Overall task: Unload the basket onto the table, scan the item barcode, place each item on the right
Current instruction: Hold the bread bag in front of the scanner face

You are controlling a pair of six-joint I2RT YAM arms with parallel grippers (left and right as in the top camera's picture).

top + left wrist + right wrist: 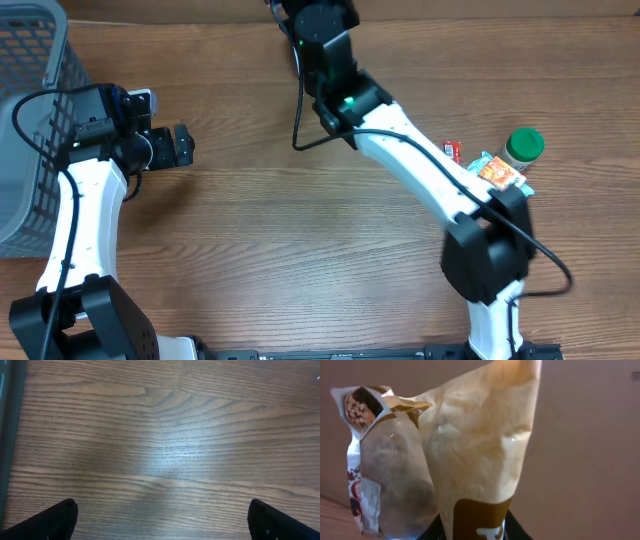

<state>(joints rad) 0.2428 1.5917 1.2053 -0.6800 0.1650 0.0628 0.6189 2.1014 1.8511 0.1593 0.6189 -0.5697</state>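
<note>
Tan paper and clear film: clamping a snack bag [475,455] by its bottom edge in the right gripper [472,535], jaws pressing together on it, holding it upright at twelve o'clock on the overhead view. Hovering the left gripper [185,147] above the bare wooden table [165,450] at nine o'clock, jaws standing wide apart, gripping nothing. Showing at three o'clock a green-lidded jar [523,146], an orange packet [498,173] touching it, and at ten o'clock a grey basket [25,60].

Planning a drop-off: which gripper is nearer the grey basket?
Left. The left gripper sits just beside the basket, open; the right gripper is far off at the table's far edge, holding a snack packet.
</note>
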